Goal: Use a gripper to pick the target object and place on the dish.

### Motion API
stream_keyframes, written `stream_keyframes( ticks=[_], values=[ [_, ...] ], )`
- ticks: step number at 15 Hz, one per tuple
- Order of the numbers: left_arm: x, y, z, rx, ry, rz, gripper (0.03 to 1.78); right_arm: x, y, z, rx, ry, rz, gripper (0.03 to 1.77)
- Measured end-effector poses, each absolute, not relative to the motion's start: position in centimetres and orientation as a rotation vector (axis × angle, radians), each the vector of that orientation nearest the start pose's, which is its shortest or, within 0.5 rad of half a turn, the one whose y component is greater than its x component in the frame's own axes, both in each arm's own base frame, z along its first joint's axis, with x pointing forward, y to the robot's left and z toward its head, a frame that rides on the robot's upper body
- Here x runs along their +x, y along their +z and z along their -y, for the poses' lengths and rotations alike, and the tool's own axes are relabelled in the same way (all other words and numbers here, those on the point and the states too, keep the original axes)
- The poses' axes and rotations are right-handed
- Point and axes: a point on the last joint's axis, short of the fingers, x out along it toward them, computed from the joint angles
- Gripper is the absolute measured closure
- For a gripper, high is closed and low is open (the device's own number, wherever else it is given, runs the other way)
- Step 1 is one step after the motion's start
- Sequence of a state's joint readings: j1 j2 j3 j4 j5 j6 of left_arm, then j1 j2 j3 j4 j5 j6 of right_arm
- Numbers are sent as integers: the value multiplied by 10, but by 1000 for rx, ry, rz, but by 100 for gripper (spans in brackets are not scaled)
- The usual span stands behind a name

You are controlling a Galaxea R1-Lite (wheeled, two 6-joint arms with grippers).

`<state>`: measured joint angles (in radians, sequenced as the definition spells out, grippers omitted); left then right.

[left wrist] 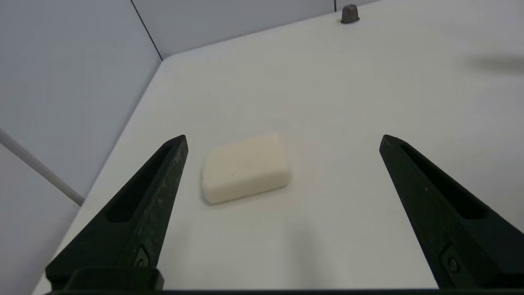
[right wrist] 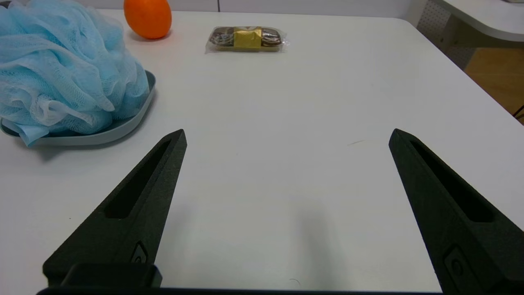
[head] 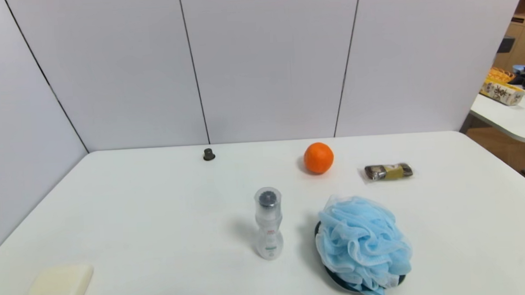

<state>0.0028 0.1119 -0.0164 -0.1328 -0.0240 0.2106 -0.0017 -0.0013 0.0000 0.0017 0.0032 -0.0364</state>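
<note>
Sitting on the slate-grey dish (head: 323,270) at the near right of the white counter (head: 167,215), the light-blue bath pouf (head: 362,241) covers most of it (ribbon loop hangs over the near rim). Left gripper (left wrist: 282,141) is spread wide and holds nothing, low over the counter with the cream soap bar (left wrist: 245,168) between its fingers' line of sight; right gripper (right wrist: 286,135) is likewise wide apart, empty, just beside the dish. Clear pump bottle (head: 268,223) stands upright just left of the dish, orange (head: 318,158) and wrapped snack bar (head: 388,171) sit farther back.
</note>
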Motion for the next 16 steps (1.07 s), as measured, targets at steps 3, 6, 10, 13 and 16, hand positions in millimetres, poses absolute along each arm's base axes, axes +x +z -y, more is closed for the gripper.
stream_keyframes(
  ticks=[3, 6, 10, 13, 16],
  values=[
    [-21, 77, 1, 117, -27, -21, 12, -23, 75, 0, -36, 1, 0, 9],
    [-23, 76, 1, 72, -30, -5, 12, -23, 75, 0, -36, 1, 0, 9],
    [-23, 75, 0, 15, -13, 2, 12, -23, 75, 0, -36, 1, 0, 9],
    [-23, 76, 0, 4, 0, 3, 12, -23, 75, 0, -36, 1, 0, 9],
    [-23, 76, 0, 2, 1, 4, 12, -23, 75, 0, -37, 1, 0, 9]
  ],
)
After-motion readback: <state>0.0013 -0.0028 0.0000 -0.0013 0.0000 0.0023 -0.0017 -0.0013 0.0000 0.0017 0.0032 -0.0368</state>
